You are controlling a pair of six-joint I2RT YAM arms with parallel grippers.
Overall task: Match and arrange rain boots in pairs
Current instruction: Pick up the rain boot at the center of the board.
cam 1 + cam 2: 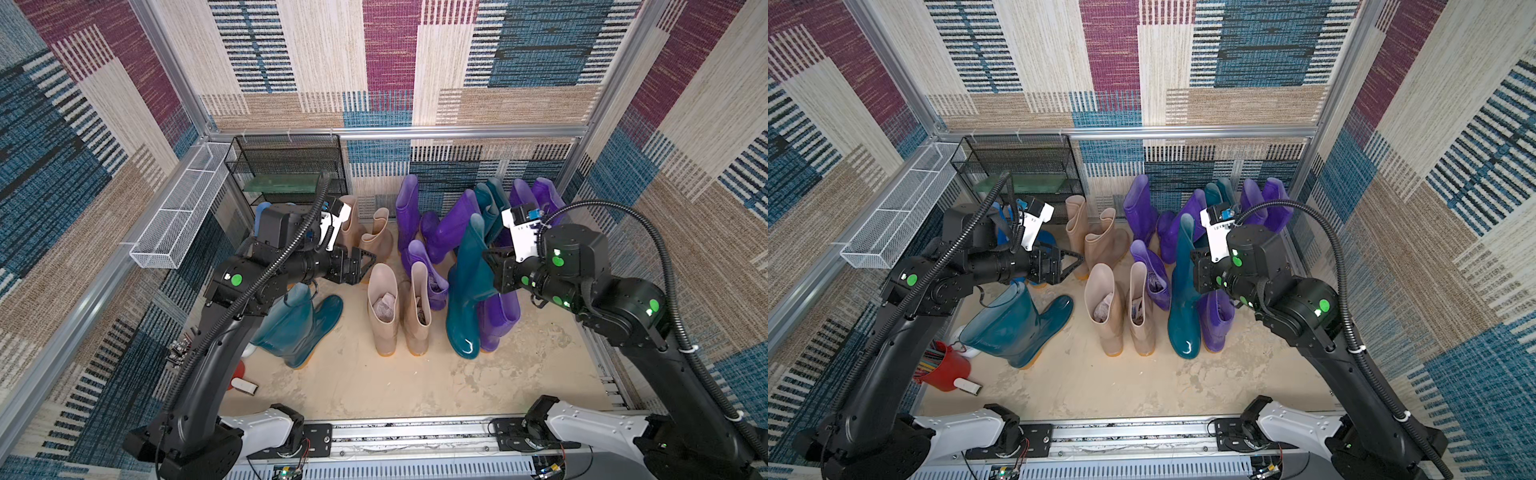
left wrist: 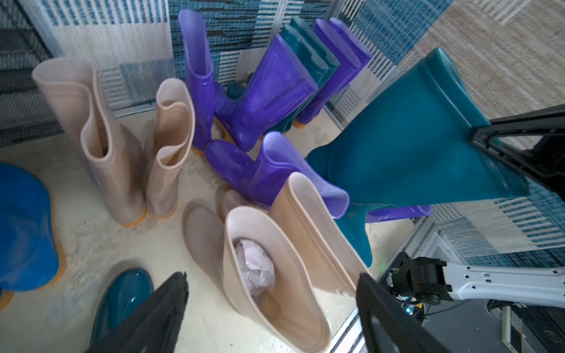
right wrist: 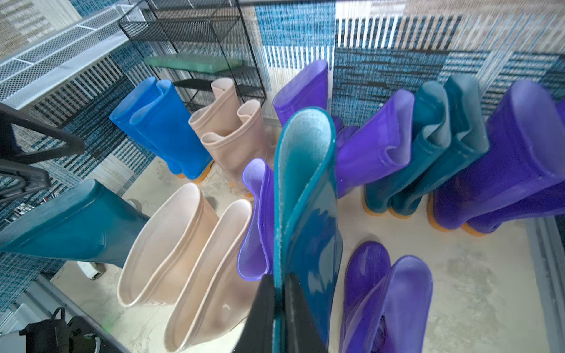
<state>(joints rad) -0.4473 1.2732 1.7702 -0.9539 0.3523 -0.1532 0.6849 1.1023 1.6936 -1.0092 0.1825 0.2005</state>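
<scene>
Take the floor (image 1: pixel 415 386) as a clock with twelve at the back wall. The black wire rack (image 1: pixel 286 166) stands at eleven, with a green slab (image 1: pixel 282 183) lying on one shelf. A white mesh tray (image 1: pixel 174 216) hangs on the wall at ten. At seven sits a red cup (image 1: pixel 946 370) bristling with coloured sticks (image 1: pixel 928 358). Beside it is a small white object (image 1: pixel 967 385) I can't identify. Two beige boots (image 1: pixel 384 328) stand side by side at the centre, each with crumpled paper (image 1: pixel 384 306) stuffed down the shaft. The short purple boot (image 1: pixel 432 282) just behind them seems stuffed too.

The right gripper (image 3: pixel 276 293) is pinched tight on the rim of a tall teal boot (image 1: pixel 467 299) just off centre toward three. I can't tell whether its sole touches the floor. The left gripper (image 1: pixel 363 264) hovers with jaws spread wide, holding nothing, above the gap between the beige boots and a taller beige pair (image 1: pixel 365 232) toward twelve.

A second teal boot (image 1: pixel 299 328) leans at eight, its top hidden under the left arm. The blue boots (image 3: pixel 159 128) at ten are almost wholly behind that arm in both top views. The purple and teal boots (image 1: pixel 453 224) at one overlap too much to count. Two purple ones (image 1: pixel 498 320) at two are half covered by the right arm.
</scene>
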